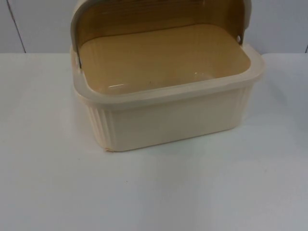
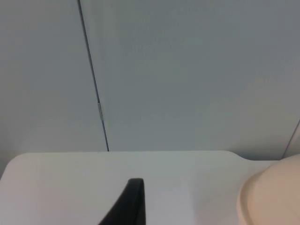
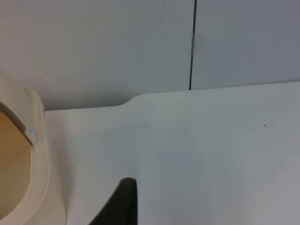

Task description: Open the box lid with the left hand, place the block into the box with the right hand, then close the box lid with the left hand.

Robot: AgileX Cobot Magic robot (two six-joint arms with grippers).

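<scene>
Both end effectors sit back from the work, so start from that. Your left end effector [image 2: 135, 206] hangs over bare table [image 2: 70, 187] near the grey partition wall [image 2: 187, 70], with the box's pale rounded edge just off to one side; one black fingertip shows there, and you cannot tell from it whether the fingers are spread or closed. Your right end effector [image 3: 123, 206] hovers over the table beside the box's rim and lid hinge, and its finger state is just as unreadable.

From the top view, the cream ribbed box [image 1: 168, 115] stands on the white table with its tinted lid [image 1: 159, 19] already swung up and back, and its tan floor bare. Judged from that, the opening step looks done and the placing step is the one in hand. No block can be made out inside the box or on the table around it.

Your next move likely calls for the right arm to bring the block over the open rim and lower it inside, keeping clear of the raised lid, while the left arm waits to close it.
</scene>
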